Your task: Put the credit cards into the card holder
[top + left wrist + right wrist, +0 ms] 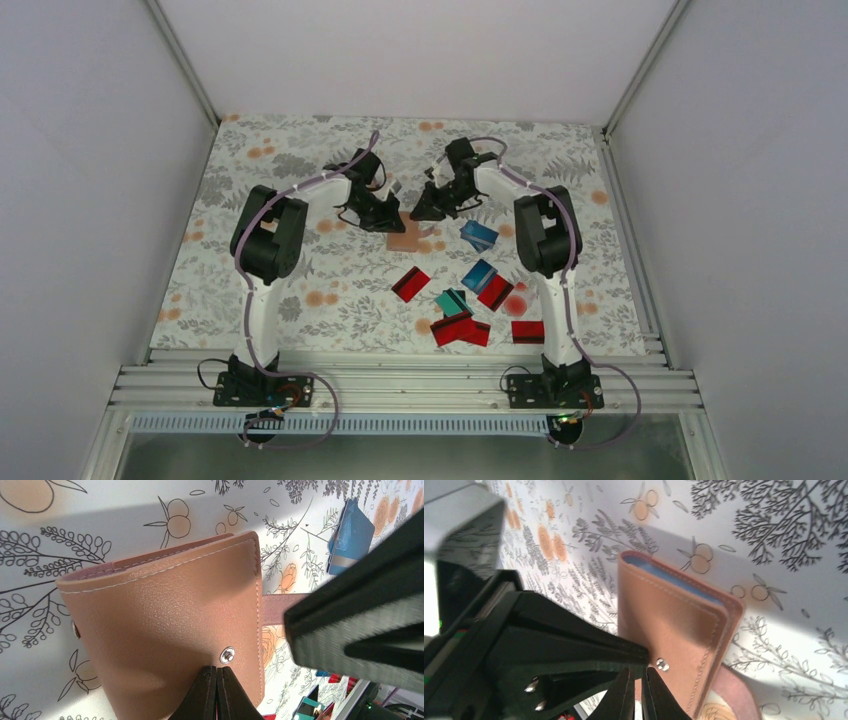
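The table (300, 200) carries the tan card holder (404, 239) toward its far middle. A blue edge shows in the holder's mouth, perhaps one card in. The credit cards (460, 330) lie scattered nearer, not yet stowed. Left claw (216, 672) and right claw (639, 672) are pinched narrow, tips at the holder.

Bright diffuse light; soft shadow beside card holder (165, 630); close foreground slightly blurred

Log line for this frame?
tan leather-like rectangular card holder: far centre | left fingers: shut, at its snap | right fingers: shut, at its snap | red, blue, teal plastic cards: loose
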`<state>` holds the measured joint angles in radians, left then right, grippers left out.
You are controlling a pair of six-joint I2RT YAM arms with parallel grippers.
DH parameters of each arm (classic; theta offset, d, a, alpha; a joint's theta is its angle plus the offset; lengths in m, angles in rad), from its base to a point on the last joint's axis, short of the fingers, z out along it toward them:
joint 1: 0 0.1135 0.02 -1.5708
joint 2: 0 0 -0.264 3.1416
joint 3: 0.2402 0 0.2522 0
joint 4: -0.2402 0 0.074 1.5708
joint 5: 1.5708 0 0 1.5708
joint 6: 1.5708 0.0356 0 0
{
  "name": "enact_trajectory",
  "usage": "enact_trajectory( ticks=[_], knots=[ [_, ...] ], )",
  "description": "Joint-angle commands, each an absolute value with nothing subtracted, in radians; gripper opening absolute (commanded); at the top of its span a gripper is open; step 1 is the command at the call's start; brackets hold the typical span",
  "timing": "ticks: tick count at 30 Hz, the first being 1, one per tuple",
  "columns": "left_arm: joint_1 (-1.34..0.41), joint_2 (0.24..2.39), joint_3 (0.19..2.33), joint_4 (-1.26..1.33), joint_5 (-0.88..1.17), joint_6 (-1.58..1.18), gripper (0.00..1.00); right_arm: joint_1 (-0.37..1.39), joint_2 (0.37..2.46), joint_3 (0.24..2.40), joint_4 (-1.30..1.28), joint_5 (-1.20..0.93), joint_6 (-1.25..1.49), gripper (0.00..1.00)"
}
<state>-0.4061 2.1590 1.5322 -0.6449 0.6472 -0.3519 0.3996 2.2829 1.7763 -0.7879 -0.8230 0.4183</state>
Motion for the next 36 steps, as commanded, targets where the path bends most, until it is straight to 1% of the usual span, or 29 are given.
enact_trajectory(
  ticks=[1,9,14,23,27,31,34,36],
  knots=[
    [-0.402,2.166,1.572,-0.689,0.618,-0.320,0.02,0.408,2.342,1.788,-0.773,-0.794,0.434,0.04],
    [-0.400,2.135,1.623,-0.743,0.658,-0.299,0.02,0.408,2.365,1.738,-0.770,-0.750,0.430,0.04],
    [-0.397,2.130,1.627,-0.771,0.609,-0.295,0.02,0.408,2.363,1.743,-0.784,-0.729,0.425,0.04],
    [-0.397,2.180,1.546,-0.733,0.586,-0.272,0.02,0.408,2.347,1.784,-0.807,-0.727,0.418,0.04],
    [-0.397,2.198,1.544,-0.726,0.598,-0.274,0.02,0.409,2.322,1.832,-0.837,-0.724,0.411,0.04],
    [-0.397,2.195,1.535,-0.721,0.586,-0.268,0.02,0.407,2.271,1.855,-0.884,-0.670,0.396,0.04],
    [-0.397,2.194,1.518,-0.709,0.588,-0.269,0.02,0.408,2.214,1.838,-0.915,-0.599,0.385,0.07],
    [-0.397,2.192,1.511,-0.706,0.589,-0.270,0.02,0.408,2.166,1.807,-0.930,-0.542,0.377,0.10]
  ],
)
